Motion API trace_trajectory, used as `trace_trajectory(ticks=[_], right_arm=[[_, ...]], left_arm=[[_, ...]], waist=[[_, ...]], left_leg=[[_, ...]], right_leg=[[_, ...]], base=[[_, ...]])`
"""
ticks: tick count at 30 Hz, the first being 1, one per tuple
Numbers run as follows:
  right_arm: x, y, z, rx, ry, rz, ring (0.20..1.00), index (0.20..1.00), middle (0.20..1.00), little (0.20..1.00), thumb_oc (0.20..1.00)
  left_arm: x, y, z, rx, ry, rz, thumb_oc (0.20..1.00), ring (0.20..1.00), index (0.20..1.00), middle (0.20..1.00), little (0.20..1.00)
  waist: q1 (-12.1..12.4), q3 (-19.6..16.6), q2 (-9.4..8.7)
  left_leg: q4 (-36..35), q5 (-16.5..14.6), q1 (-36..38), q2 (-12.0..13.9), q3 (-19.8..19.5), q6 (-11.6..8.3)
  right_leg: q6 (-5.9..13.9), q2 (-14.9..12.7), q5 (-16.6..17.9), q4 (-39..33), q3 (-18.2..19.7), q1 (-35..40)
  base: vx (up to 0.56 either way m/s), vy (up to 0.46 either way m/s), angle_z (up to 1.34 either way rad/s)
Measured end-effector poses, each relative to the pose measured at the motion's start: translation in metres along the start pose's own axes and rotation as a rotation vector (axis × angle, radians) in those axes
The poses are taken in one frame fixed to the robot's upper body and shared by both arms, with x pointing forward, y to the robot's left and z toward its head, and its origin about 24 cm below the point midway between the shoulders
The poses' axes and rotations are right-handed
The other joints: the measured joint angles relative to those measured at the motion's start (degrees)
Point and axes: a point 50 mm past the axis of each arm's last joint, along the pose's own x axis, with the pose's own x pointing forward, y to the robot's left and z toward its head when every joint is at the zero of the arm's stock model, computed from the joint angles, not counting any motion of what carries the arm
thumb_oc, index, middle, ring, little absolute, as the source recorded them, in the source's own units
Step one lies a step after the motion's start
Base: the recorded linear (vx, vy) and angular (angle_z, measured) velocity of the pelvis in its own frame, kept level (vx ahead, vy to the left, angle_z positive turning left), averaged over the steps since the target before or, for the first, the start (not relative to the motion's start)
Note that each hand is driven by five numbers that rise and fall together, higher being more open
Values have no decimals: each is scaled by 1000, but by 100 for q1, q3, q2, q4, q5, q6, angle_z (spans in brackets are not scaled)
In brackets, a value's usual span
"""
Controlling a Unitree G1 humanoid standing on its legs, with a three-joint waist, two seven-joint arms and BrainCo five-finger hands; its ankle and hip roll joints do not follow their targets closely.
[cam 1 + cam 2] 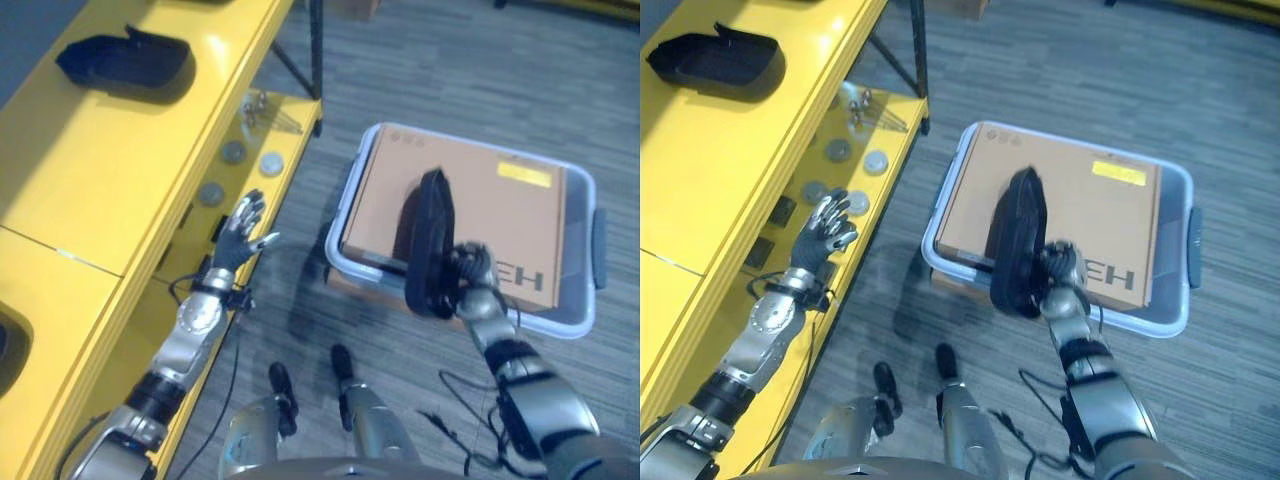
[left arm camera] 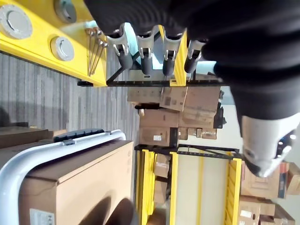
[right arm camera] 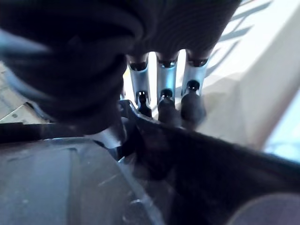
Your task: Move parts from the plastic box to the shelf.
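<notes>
**Part lifted, shelf off to the left**

While the right hand (image 1: 470,275) grips the black part (image 1: 430,245) at its lower end, fingers curled round the edge (the right wrist view shows the dark tips hooked over the rim), the part stands nearly upright above the near edge of the box (image 1: 585,195). Its long axis runs roughly away from the robot, tipped a little, with the upper end over the cardboard carton (image 1: 500,215) that sits in the box.

The relation that matters, as I judge it: the shelf (image 1: 110,160) lies to the robot's left of the held part, well apart from it, with bare floor between. The right hand is the one holding, yet the left hand (image 1: 240,235) is far nearer the shelf. So the carry calls either for a long swing across or for a turn of the body.

The left hand hangs beside the lower shelf's front edge, fingers straight and spread, holding nothing, the forearm stretched forward along the shelf.

Farther off, another black part (image 1: 125,60) already lies on the top shelf, and round discs (image 1: 232,152) rest on the lower one.
</notes>
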Motion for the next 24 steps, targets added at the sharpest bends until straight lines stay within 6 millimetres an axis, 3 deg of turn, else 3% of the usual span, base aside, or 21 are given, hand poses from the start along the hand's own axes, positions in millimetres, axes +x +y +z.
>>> trace_trajectory(ticks=[3,5,8,13,16,21,24], right_arm=[[-26,-3,-28,1,15,32,200,200,200,200,200],[-40,-10,-42,-33,11,39,200,200,200,200,200],[-40,-32,-40,-70,-32,-17,200,200,200,200,200],[-42,-65,-6,-108,-215,-104,200,200,200,200,200],[-45,-82,25,-184,-380,-144,200,200,200,200,200],[-53,-104,56,-282,-555,-225,200,200,200,200,200],[-57,-121,74,-454,-662,-254,200,200,200,200,200]], left_arm=[[-16,26,-9,51,72,62,1000,1000,1000,1000,1000],[-18,32,-9,82,78,70,1000,1000,1000,1000,1000],[-13,31,-5,167,65,41,1000,1000,1000,1000,1000],[10,16,6,251,31,-45,1000,1000,1000,1000,1000],[17,3,10,239,11,-103,1000,1000,1000,1000,1000],[19,-14,8,228,14,-198,1000,1000,1000,1000,1000],[29,-32,15,225,-7,-295,1000,1000,1000,1000,1000]], waist=[[-163,-106,-137],[-273,-319,-241],[-486,-441,-277],[-661,-526,-205],[-693,-606,-106],[-742,-793,-18],[-832,-885,14]], left_leg=[[127,-216,289,110,170,-46],[130,-266,397,114,313,-39],[144,-342,595,116,458,-19],[218,-427,845,113,479,0],[231,-445,991,110,492,4],[140,-491,1210,119,534,-31],[136,-505,1198,104,515,-38]], right_leg=[[0,38,-15,-222,65,341],[-26,54,18,-285,179,434],[-50,51,125,-421,301,656],[-91,33,162,-478,338,947],[-75,23,150,-494,339,1101],[-32,38,98,-536,360,1312],[-26,17,96,-535,350,1310]], base=[[78,-4,-34],[21,-10,-33],[-4,-8,-26],[-1,-2,-2],[12,0,1],[11,1,-2],[1,10,4]])
